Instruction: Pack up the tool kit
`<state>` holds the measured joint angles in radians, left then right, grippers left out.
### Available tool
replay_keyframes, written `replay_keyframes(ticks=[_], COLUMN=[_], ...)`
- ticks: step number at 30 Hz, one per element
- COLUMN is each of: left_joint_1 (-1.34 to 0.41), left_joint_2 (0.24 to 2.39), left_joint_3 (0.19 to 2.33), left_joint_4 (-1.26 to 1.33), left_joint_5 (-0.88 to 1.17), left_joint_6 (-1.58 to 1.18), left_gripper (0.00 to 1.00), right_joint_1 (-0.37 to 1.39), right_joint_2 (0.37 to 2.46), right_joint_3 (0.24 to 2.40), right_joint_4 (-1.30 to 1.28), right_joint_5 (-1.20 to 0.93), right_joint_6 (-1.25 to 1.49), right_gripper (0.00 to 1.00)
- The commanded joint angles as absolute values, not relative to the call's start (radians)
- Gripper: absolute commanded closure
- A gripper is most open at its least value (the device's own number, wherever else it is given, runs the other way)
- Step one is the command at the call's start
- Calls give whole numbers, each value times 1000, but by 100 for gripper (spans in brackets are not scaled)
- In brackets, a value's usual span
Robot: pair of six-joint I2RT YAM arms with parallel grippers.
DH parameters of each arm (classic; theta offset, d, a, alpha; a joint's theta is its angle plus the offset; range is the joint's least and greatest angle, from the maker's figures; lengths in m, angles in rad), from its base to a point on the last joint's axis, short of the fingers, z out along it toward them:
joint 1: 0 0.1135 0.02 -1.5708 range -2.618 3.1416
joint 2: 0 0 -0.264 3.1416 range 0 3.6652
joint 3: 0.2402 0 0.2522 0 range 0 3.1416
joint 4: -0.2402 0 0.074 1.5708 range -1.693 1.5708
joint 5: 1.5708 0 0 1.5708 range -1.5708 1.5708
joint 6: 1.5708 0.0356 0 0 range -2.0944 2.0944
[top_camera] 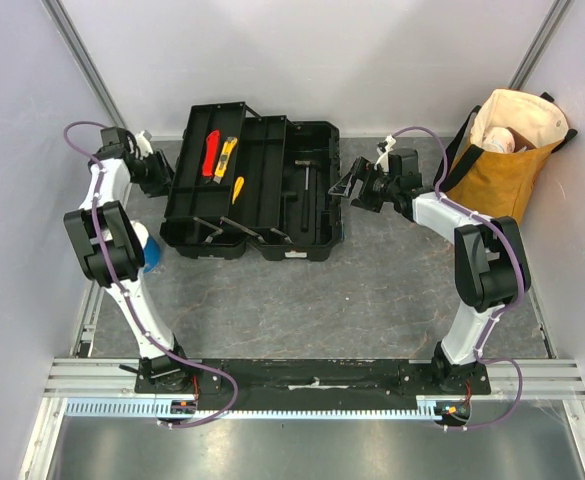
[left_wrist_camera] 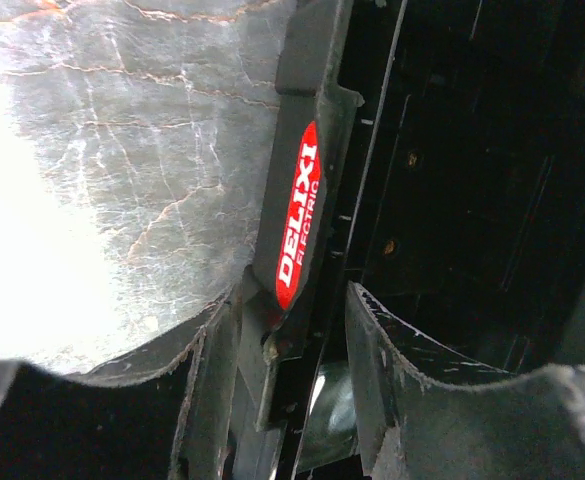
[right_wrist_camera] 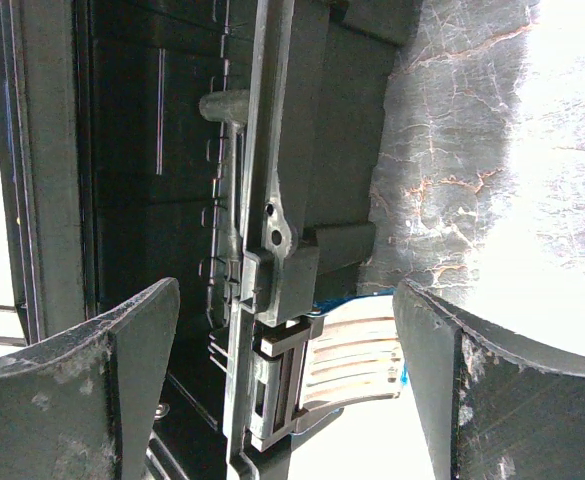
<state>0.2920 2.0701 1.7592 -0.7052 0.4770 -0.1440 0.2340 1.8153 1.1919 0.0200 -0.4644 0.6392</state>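
The black toolbox (top_camera: 307,215) lies open at the back of the table, its tray section (top_camera: 197,205) swung out to the left. On the tray rest a red-handled tool (top_camera: 212,150), a yellow knife (top_camera: 228,150) and a yellow screwdriver (top_camera: 237,188). A hammer (right_wrist_camera: 224,110) lies in the base. My left gripper (top_camera: 162,172) straddles the box's left rim by the red DELIXI label (left_wrist_camera: 297,215), partly closed, with a gap showing at one finger (left_wrist_camera: 372,370). My right gripper (top_camera: 344,188) stands wide open around the right wall and its side latch (right_wrist_camera: 372,350).
A mustard-yellow tote bag (top_camera: 502,160) stands at the back right against the wall. A small blue cup (top_camera: 152,250) sits behind my left arm's elbow. Grey walls close in both sides.
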Motion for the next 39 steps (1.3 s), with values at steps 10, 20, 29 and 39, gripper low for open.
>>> replay_keyframes(ticks=[10, 20, 29, 39], left_joint_1=[238, 180, 143, 32], left_joint_2=[2080, 1965, 1905, 1841], left_joint_3=[1743, 1815, 1956, 2037], left_joint_4=[-653, -690, -744, -776], left_joint_5=[344, 183, 196, 14], left_joint_6=[-72, -67, -58, -25], left_gripper=[98, 98, 98, 98], right_joint_1=[241, 235, 175, 164], right_joint_2=[1833, 1787, 1761, 1876], right_joint_3=[1218, 1218, 1166, 1163], right_joint_4=[15, 15, 6, -8], right_joint_5=[-436, -315, -174, -182], right_joint_6=[634, 647, 764, 784], right_gripper=[7, 9, 10, 16])
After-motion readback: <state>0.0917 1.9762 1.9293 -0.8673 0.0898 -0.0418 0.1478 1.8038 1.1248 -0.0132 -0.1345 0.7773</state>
